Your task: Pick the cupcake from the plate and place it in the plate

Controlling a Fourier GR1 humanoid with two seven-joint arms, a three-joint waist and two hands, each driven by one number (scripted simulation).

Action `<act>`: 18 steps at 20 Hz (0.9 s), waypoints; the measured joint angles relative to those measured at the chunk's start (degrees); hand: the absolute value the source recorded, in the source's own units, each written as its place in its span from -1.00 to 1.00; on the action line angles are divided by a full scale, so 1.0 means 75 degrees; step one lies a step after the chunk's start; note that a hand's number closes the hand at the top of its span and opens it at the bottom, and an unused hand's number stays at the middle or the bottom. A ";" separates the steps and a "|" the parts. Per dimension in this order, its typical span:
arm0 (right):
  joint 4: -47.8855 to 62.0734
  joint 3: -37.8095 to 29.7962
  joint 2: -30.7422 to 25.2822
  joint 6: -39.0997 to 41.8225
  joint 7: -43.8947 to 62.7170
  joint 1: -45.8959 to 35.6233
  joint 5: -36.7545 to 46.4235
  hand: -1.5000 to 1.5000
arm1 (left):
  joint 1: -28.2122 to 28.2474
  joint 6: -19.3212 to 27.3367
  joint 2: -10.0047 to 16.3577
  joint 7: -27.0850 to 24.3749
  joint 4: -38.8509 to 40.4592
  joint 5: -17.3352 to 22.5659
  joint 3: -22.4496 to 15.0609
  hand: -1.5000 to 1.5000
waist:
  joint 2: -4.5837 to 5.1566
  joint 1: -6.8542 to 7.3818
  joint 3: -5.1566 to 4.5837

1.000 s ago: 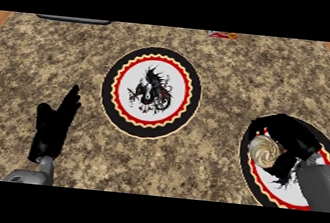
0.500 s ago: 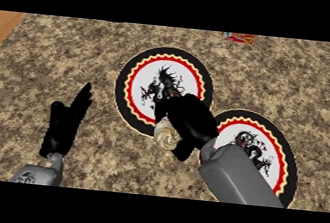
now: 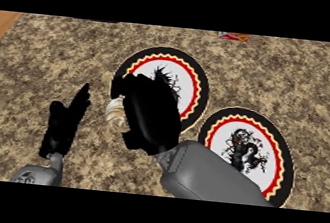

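Speckled brown stone forms the counter (image 3: 289, 80), with a strip of wood showing at either side edge. At the left, the left hand (image 3: 63, 124) rests with its fingers straight and close together, pointing away from the robot and holding nothing. Just to its right, a pale frilled sliver of the cupcake (image 3: 113, 112) shows at the edge of the right hand (image 3: 149, 117). That hand's fingers curl round the cupcake and hide most of it. Hand and cupcake hang over the lower left rim of the upper plate (image 3: 193, 81), which has a black rim and red ring. The grey right forearm (image 3: 213, 181) runs down to the lower edge. A second, matching plate (image 3: 229, 131) lies just beside the first, lower right. A small red object (image 3: 233, 36) sits at the far edge.
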 measured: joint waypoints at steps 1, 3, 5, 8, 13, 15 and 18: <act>0.0165 0.0136 0.0005 -0.0267 0.0363 -0.0234 -0.0055 1.00 | -0.0009 0.0023 -0.0012 0.0021 -0.0003 -0.0016 0.0002 0.00 | 0.0005 -0.0015 0.0000; 0.0441 0.0378 0.0013 -0.0644 0.1070 -0.0780 -0.0266 1.00 | -0.0088 0.0116 -0.0082 0.0060 0.0037 -0.0083 -0.0011 0.00 | 0.0015 -0.0057 0.0001; 0.0922 0.0394 0.0019 -0.0937 0.1408 -0.1308 -0.0550 1.00 | 0.0007 0.0098 -0.0056 0.0016 0.0003 -0.0077 0.0021 0.00 | 0.0022 -0.0086 0.0000; 0.1592 0.0549 0.0021 -0.1413 0.1766 -0.1920 -0.0996 1.00 | -0.0005 0.0068 -0.0019 -0.0059 0.0072 -0.0032 0.0146 0.00 | 0.0032 -0.0139 0.0001; 0.2914 0.0247 0.0024 -0.1737 0.1297 -0.2519 -0.1685 1.00 | 0.0137 -0.0016 0.0014 -0.0061 -0.0080 -0.0014 0.0184 0.00 | 0.0040 -0.0208 0.0004; 0.3467 0.0277 0.0025 -0.1949 0.1011 -0.2554 -0.1880 1.00 | 0.0194 -0.0066 0.0056 -0.0037 -0.0209 0.0024 0.0226 0.00 | 0.0046 -0.0205 0.0005; 0.4329 0.0119 0.0025 -0.1972 0.0426 -0.2670 -0.2233 1.00 | 0.0228 -0.0057 0.0002 -0.0177 -0.0134 0.0011 0.0244 0.00 | 0.0067 -0.0206 0.0005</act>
